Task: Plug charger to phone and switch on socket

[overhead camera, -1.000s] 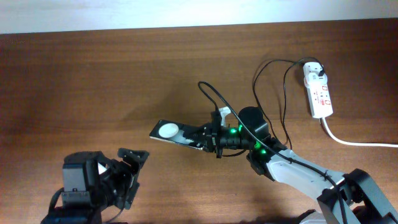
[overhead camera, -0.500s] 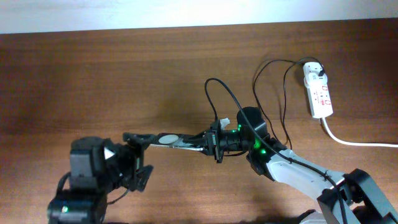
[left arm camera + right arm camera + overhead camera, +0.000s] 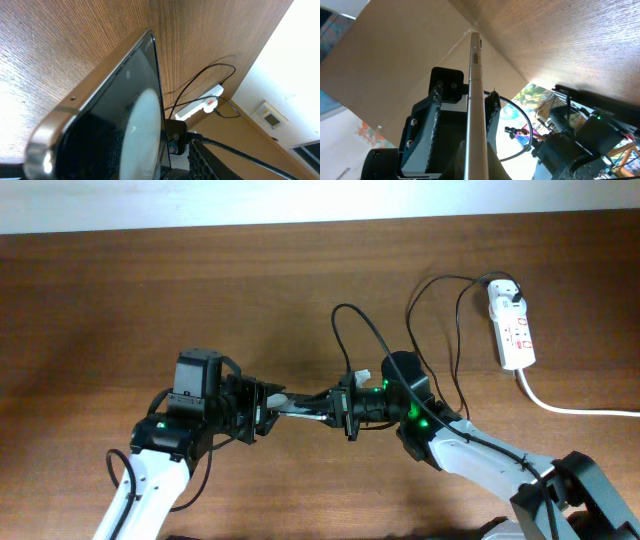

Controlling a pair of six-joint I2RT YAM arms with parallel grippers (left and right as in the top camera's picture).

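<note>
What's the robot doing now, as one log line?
right end effector: grips phone on edge | left end effector: open around phone's end | socket: untouched

No word or number can be read anywhere. The phone (image 3: 125, 115), close in front of the left pincer (image 3: 260, 408), carries a white circle and a tiny white mark near its far corner, too small to make out. The socket (image 3: 511, 330), well beyond the right pincer (image 3: 332, 406), shows red marks but no legible lettering.
</note>
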